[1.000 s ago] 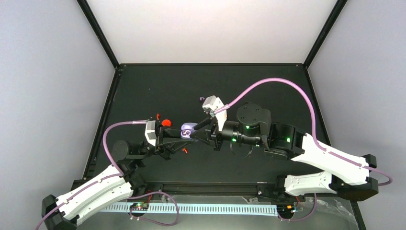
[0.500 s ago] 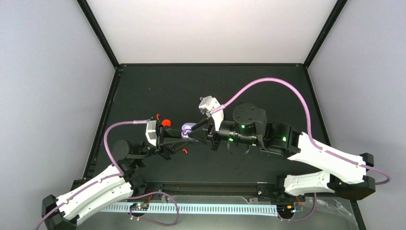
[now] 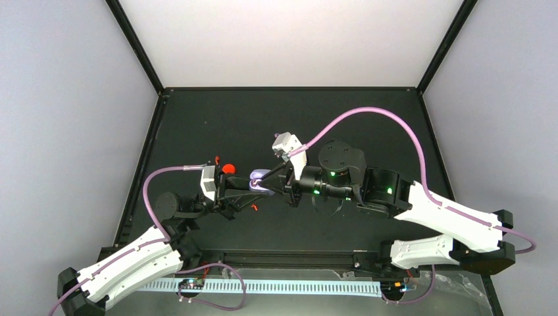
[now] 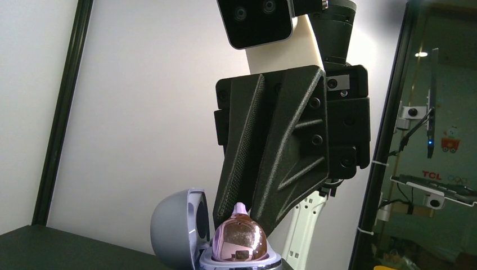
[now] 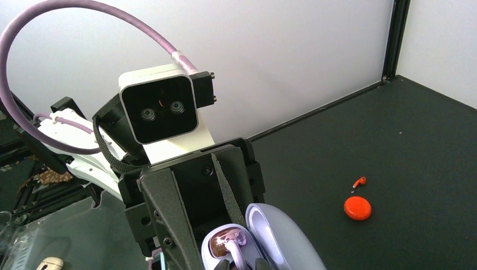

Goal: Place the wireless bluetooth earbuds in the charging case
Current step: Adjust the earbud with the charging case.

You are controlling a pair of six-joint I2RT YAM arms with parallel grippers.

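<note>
Left wrist: glossy lavender earbud (image 4: 241, 239), domed case (image 4: 174, 225).

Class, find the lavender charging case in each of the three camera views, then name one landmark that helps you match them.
Top external: the charging case is near the centre, between the left gripper and the right gripper.
Left wrist: bottom centre, its lid open to the left.
Right wrist: bottom centre, lid open to the right.
Landmark: the earbud seated in it, clear in both wrist views.

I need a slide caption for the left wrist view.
Right gripper pinching a lavender earbud in the open lavender charging case.
</note>
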